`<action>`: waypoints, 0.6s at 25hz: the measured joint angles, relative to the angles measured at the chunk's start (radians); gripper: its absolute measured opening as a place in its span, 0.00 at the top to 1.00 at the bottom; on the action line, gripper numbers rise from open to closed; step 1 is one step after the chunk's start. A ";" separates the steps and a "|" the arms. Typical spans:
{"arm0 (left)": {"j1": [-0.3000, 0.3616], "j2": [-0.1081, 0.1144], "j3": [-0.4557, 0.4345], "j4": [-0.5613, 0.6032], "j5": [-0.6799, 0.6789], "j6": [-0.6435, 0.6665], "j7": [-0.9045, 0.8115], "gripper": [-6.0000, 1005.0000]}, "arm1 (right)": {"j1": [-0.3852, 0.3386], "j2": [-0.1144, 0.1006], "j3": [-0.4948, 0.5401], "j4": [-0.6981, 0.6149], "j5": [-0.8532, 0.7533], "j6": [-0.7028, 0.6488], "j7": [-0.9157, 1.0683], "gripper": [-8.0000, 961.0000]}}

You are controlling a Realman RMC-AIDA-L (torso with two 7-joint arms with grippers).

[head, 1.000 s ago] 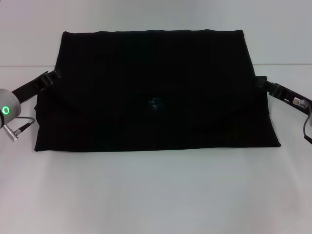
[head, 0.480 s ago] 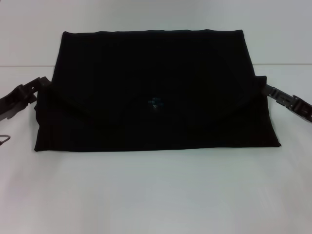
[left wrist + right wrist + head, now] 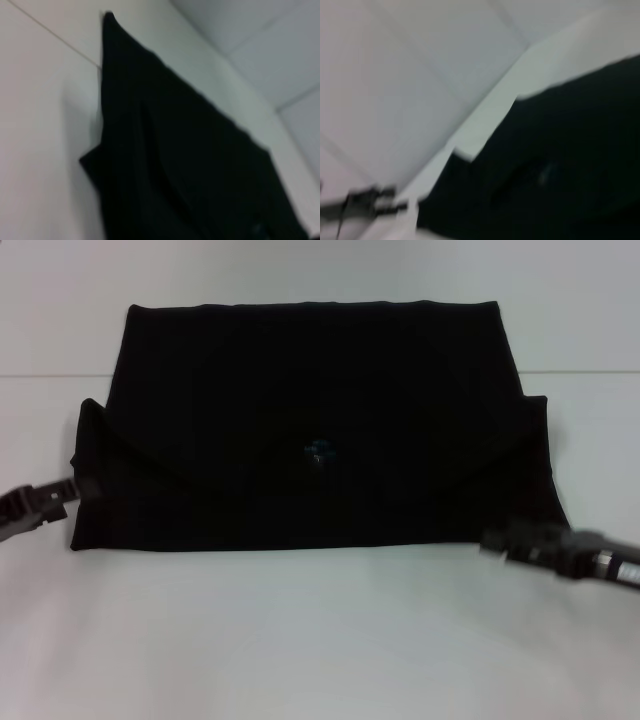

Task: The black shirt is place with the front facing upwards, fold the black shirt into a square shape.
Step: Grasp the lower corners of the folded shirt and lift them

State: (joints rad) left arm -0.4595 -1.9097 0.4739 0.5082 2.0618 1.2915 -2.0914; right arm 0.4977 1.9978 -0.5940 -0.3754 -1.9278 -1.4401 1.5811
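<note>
Item: large black soft cotton shirt (image 3: 310, 430), part-folded into a wide rectangle on the white table (image 3: 320, 640); left gripper (image 3: 55, 498) at its 8 o'clock corner, right gripper (image 3: 515, 540) at 5 o'clock, left one open, right one's finger state indiscernible; advice: pinch both near corners evenly, fold flat.

Matt black cloth shirt (image 3: 310, 410), soft and creased, lying on a smooth, matt white table (image 3: 320, 640).

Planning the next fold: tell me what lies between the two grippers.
In the head view, the black shirt's near hem spans between the left gripper and right gripper; nothing else.
</note>
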 joint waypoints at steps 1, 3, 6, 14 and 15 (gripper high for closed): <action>-0.001 -0.005 0.001 0.012 0.017 -0.002 0.022 0.14 | 0.001 0.006 -0.006 -0.004 -0.023 -0.001 -0.023 0.05; -0.002 -0.020 0.006 0.036 0.035 -0.010 0.084 0.14 | 0.002 0.016 -0.017 -0.007 -0.059 -0.007 -0.076 0.05; 0.003 -0.036 0.014 0.064 0.037 -0.018 0.170 0.15 | 0.003 0.028 -0.039 -0.009 -0.093 -0.030 -0.172 0.05; 0.007 -0.067 0.069 0.083 0.038 -0.119 0.269 0.15 | 0.000 0.036 -0.050 -0.011 -0.099 -0.053 -0.223 0.05; 0.006 -0.074 0.076 0.086 0.038 -0.132 0.276 0.15 | 0.000 0.036 -0.050 -0.011 -0.099 -0.053 -0.223 0.05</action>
State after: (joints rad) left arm -0.4536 -1.9832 0.5494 0.5946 2.1001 1.1598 -1.8159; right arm 0.4974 2.0341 -0.6442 -0.3867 -2.0272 -1.4935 1.3579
